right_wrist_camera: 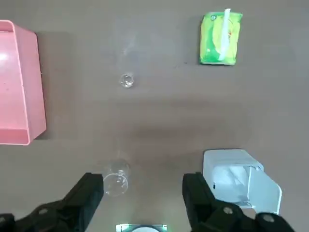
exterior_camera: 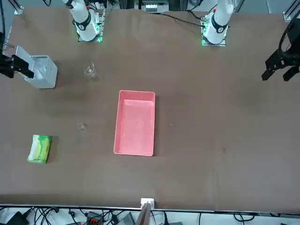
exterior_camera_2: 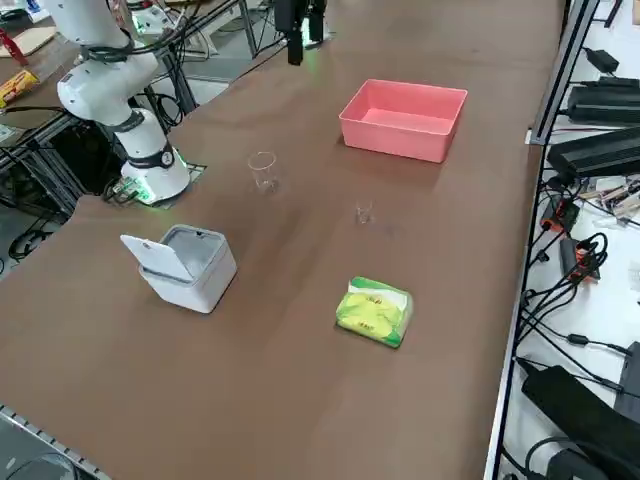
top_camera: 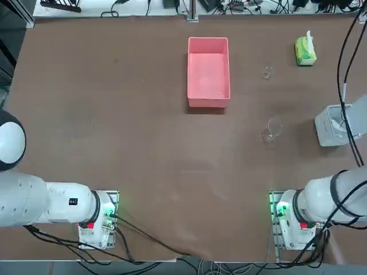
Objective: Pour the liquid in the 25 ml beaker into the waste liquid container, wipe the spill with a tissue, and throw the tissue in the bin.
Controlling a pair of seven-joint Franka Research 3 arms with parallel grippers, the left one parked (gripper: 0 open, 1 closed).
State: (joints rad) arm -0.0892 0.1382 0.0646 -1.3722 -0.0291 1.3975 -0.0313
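The 25 ml beaker (top_camera: 267, 73) (right_wrist_camera: 127, 80) stands upright, tiny and clear, between the pink waste liquid container (top_camera: 208, 69) and the tissue pack. I cannot make out the liquid in it. The light grey bin (top_camera: 334, 126) (exterior_camera_2: 185, 262) sits near the table's right edge with its lid tipped open. My right gripper (right_wrist_camera: 145, 193) (exterior_camera: 18, 66) hangs open and empty well above the table, over the stretch between the larger beaker and the bin, touching nothing. The tissue is in view, and I see no spill on the table.
A larger clear glass beaker (top_camera: 271, 132) (right_wrist_camera: 116, 181) stands closer to the robot than the tiny one. A yellow-green tissue pack (top_camera: 305, 51) (right_wrist_camera: 220, 38) with a white tuft lies at the far right. Cables (top_camera: 344, 63) hang over the right edge.
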